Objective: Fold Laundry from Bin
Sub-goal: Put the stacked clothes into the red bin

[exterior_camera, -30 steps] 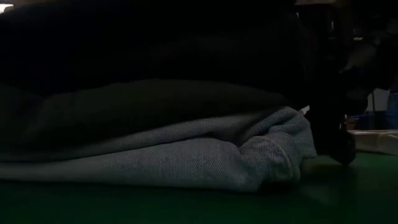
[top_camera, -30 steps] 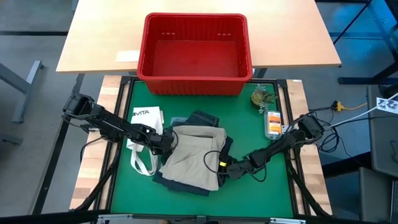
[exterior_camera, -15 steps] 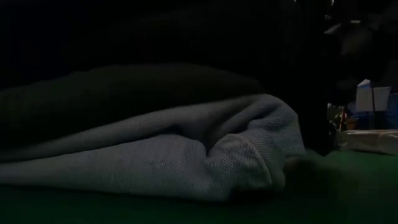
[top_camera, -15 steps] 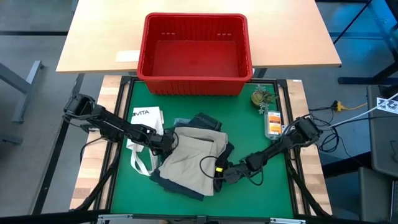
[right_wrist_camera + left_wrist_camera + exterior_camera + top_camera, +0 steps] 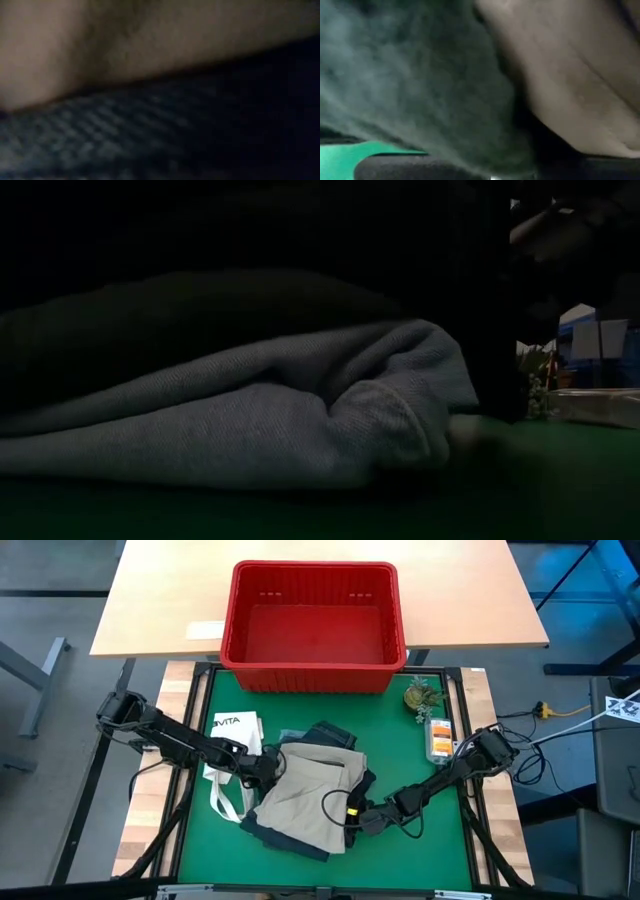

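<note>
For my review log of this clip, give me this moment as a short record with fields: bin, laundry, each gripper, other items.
bin: red bin beyond the green mat, nothing visible inside
laundry: khaki garment on top of dark pieces, piled mid-mat
left gripper: left gripper at the pile's left edge
right gripper: right gripper at the pile's right edge
other items: white tote bag left of the pile; small plant by the bin

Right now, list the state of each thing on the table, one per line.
Bin: upright, empty.
Khaki garment: fairly flat, lying on top of darker clothes.
Dark garments: heaped underneath it.
White tote bag: flat, beside the pile.
Left pincer: at the pile's left edge.
Right pincer: at its right edge.
</note>
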{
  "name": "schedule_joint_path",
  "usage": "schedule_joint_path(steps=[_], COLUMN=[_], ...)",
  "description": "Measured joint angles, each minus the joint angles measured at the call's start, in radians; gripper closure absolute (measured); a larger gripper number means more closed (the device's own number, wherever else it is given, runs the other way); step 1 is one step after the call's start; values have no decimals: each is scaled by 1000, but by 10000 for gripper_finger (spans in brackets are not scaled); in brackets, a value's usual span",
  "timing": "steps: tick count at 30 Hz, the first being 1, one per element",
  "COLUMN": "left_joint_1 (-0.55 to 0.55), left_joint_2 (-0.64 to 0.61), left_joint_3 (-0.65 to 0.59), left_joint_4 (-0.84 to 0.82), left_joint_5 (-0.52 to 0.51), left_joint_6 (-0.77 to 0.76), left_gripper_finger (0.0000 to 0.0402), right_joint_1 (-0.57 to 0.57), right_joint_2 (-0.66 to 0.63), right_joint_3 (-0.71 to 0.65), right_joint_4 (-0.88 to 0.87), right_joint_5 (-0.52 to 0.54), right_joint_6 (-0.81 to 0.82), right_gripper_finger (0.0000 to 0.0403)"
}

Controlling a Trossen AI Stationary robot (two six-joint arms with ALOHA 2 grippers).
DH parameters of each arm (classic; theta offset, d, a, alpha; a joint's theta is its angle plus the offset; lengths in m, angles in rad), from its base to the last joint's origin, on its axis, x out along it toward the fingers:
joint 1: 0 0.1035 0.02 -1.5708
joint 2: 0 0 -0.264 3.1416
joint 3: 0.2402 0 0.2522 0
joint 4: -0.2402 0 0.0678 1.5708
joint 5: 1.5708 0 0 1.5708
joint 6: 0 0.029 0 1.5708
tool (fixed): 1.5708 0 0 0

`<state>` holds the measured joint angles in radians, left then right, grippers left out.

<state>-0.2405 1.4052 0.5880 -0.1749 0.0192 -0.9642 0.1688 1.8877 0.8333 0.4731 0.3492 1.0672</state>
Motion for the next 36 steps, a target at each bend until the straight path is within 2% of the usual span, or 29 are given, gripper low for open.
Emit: schedule_joint_path(steps=[7, 17, 30, 36], left_joint_1=[3, 26, 92, 132], left_joint_2=[-57, -67, -179, -198], left_joint_3=[0, 13, 22, 35], left_joint_4=[2, 22, 19, 21], left_joint_5=[-26, -9, -32, -31], left_joint_6=[1, 32, 62, 87], left_gripper_finger=[367, 367, 367, 367], right_joint_1=[-2, -80, -132, -181], right_joint_2=[0, -13, -86, -131], right_joint_3=[0, 46, 51, 51], right_joint_4=[60, 75, 68, 69], right_joint_5=[15, -73, -45, -74], right_joint_6=[-39, -103, -211, -250], right_gripper_finger=[386, 376, 381, 379])
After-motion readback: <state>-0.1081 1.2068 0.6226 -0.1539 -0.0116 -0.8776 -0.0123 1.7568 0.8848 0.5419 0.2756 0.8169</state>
